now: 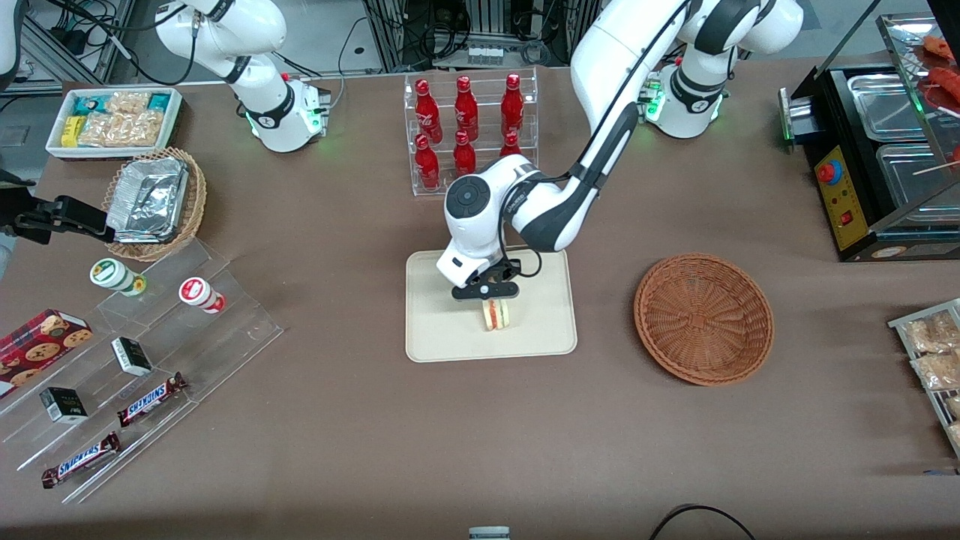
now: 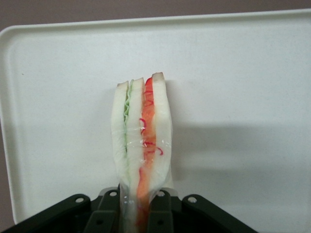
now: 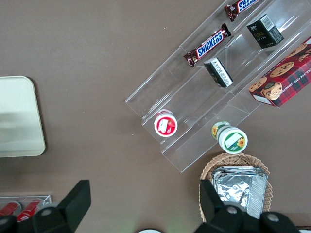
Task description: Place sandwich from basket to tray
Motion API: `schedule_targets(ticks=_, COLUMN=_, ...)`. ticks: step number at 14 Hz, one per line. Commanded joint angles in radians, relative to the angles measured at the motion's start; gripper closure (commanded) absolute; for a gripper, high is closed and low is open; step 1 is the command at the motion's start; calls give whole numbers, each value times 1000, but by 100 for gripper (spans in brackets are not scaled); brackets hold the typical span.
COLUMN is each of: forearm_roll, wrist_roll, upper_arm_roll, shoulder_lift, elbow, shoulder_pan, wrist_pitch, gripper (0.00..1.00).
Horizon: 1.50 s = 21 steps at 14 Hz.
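Note:
The sandwich [image 1: 496, 313], a pale bread wedge with red and green filling, stands on its edge over the middle of the cream tray [image 1: 435, 337]. My left gripper [image 1: 489, 298] is directly above it and shut on its upper end. In the left wrist view the sandwich [image 2: 142, 131] is pinched between the two black fingers [image 2: 108, 208], with the tray [image 2: 243, 97] close beneath it; whether it touches the tray I cannot tell. The reddish-brown basket [image 1: 703, 318] lies empty beside the tray, toward the working arm's end of the table.
A clear rack of red bottles [image 1: 465, 127] stands farther from the front camera than the tray. A tan basket of foil trays [image 1: 154, 202], a white snack bin [image 1: 112, 120] and an acrylic step shelf with snacks [image 1: 135, 360] lie toward the parked arm's end. A black food warmer [image 1: 877, 157] is at the working arm's end.

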<state>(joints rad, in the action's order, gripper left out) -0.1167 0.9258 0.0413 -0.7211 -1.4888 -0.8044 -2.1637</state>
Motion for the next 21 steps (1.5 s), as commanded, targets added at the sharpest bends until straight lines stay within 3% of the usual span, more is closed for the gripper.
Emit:
schedule_targets(ticks=1, forearm_roll=-1, wrist_roll=11, upper_arm_roll=-11, shoulder_lift=-40, elbow=22, shoulder_pan=-39, wrist_pitch=-16, gripper=100)
schedule_targets(ticks=2, forearm_roll=-1, wrist_roll=10, upper_arm_roll=-11, shoulder_lift=-53, elbow=22, shoulder_pan=-42, wrist_pitch=-24, gripper=100)
schedule_targets(ticks=3, forearm_roll=-1, wrist_roll=8, upper_arm_roll=-11, shoulder_lift=-63, elbow=24, shoulder_pan=-42, wrist_pitch=-30, gripper=81)
schedule_targets(ticks=4, forearm_roll=-3, wrist_roll=5, upper_arm_roll=-11, shoulder_lift=-61, elbow=24, shoulder_pan=-42, wrist_pitch=-31, gripper=14)
schedule_targets(ticks=5, forearm_roll=-3, wrist_roll=11, upper_arm_roll=-11, shoulder_lift=-55, elbow=25, shoulder_pan=-42, wrist_pitch=-30, gripper=0)
schedule_targets(ticks=11, forearm_roll=9, wrist_roll=11, upper_arm_roll=-31, shoulder_lift=113, elbow=27, shoulder_pan=-10, wrist_pitch=119, gripper=0)
schedule_targets(ticks=17, forearm_roll=14, wrist_roll=-21, upper_arm_roll=-29, shoulder_lift=382, elbow=-5, shoulder_pan=172, wrist_pitch=396, gripper=0)
schedule_targets(ticks=21, forearm_roll=31, wrist_roll=-204, upper_arm_roll=-29, shoulder_lift=552, elbow=-94, shoulder_pan=321, wrist_pitch=501, gripper=0)
